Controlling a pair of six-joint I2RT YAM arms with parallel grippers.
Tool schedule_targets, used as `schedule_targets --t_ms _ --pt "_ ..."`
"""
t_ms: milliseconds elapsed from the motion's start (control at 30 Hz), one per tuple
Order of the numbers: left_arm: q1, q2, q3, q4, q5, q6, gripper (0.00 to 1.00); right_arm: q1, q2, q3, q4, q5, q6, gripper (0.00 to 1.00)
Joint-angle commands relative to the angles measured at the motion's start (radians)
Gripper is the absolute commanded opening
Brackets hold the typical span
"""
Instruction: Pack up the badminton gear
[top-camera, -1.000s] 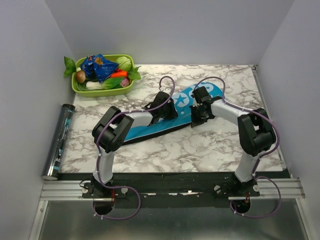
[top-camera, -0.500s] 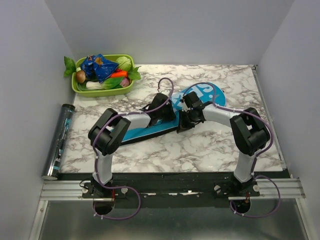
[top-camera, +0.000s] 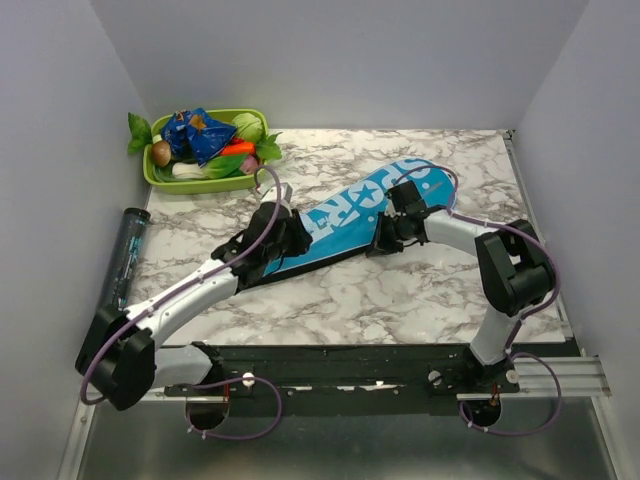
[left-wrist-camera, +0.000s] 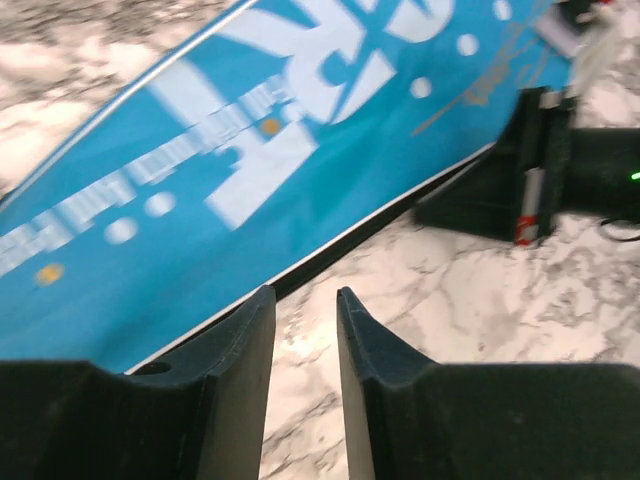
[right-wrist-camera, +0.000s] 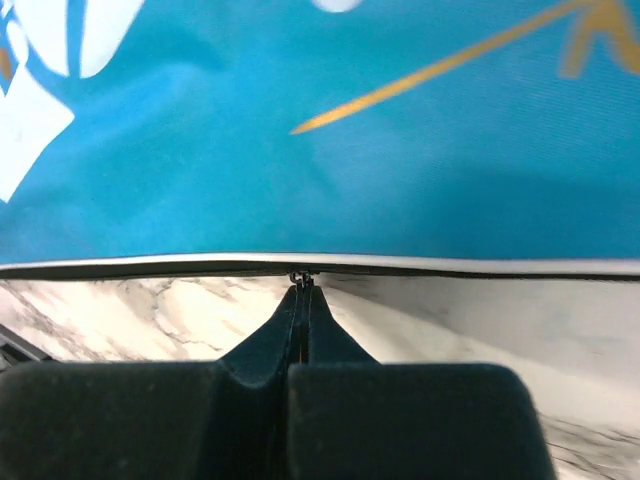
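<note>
The blue cover (top-camera: 350, 215) lettered "SPORT" lies slantwise in the middle of the marble table. My right gripper (top-camera: 385, 240) is at its near edge, shut on the small zipper pull (right-wrist-camera: 302, 279) on the cover's dark seam (right-wrist-camera: 450, 267). My left gripper (top-camera: 283, 238) hovers over the cover's narrower lower-left part. Its fingers (left-wrist-camera: 245, 330) stand a little apart with only marble between them, and the cover's edge (left-wrist-camera: 330, 255) lies just ahead. The dark clear tube (top-camera: 125, 262) lies along the table's left edge. No rackets or shuttlecocks are in view.
A green tray (top-camera: 160, 178) of toy vegetables stands at the back left corner. Grey walls close in the left, back and right sides. The right gripper's black body (left-wrist-camera: 540, 165) shows in the left wrist view beside the cover.
My left arm has stretched out and its gripper has lifted off the cover and moved left, uncovering the lettering. My right gripper has moved left, then a little back right, along the near edge.
</note>
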Motion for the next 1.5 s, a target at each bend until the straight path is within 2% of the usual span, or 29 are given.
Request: schedule_targets --t_ms 0,133,267,400,700,900,1167,1267,1367,1400,1467 --pt "0.026 -0.128 -0.094 -0.25 -0.194 -0.009 0.41 -0.097 -0.044 -0.048 0.041 -0.006 -0.004 0.01" --pt "0.118 -0.217 -0.168 -0.316 -0.206 -0.038 0.41 -0.125 -0.059 -0.077 0.041 -0.012 -0.036 0.01" --pt "0.256 -0.28 -0.263 -0.324 -0.229 -0.062 0.42 -0.129 -0.068 -0.088 0.041 -0.023 -0.056 0.01" --pt "0.331 -0.32 -0.335 -0.323 -0.256 -0.095 0.42 -0.128 -0.076 -0.094 0.039 -0.04 -0.073 0.01" --pt "0.391 -0.274 -0.338 -0.3 -0.303 -0.095 0.44 -0.128 -0.065 -0.083 0.032 -0.063 -0.088 0.01" --pt "0.397 -0.319 -0.314 -0.3 -0.308 -0.085 0.47 -0.128 -0.059 -0.076 0.029 -0.068 -0.094 0.01" --pt "0.4 -0.165 -0.331 -0.194 -0.233 -0.08 0.46 -0.128 -0.047 -0.074 0.027 -0.095 -0.102 0.01" --pt "0.4 -0.082 -0.312 -0.163 -0.178 -0.077 0.41 -0.128 -0.048 -0.074 0.025 -0.108 -0.105 0.01" --pt "0.4 -0.016 -0.294 -0.143 -0.142 -0.063 0.23 -0.123 -0.05 -0.07 0.018 -0.126 -0.111 0.01" --pt "0.4 -0.009 -0.291 -0.133 -0.125 -0.062 0.13 -0.116 -0.053 -0.068 0.016 -0.129 -0.117 0.01" --pt "0.4 -0.009 -0.295 -0.126 -0.114 -0.059 0.04 -0.1 -0.059 -0.062 0.007 -0.126 -0.123 0.01"
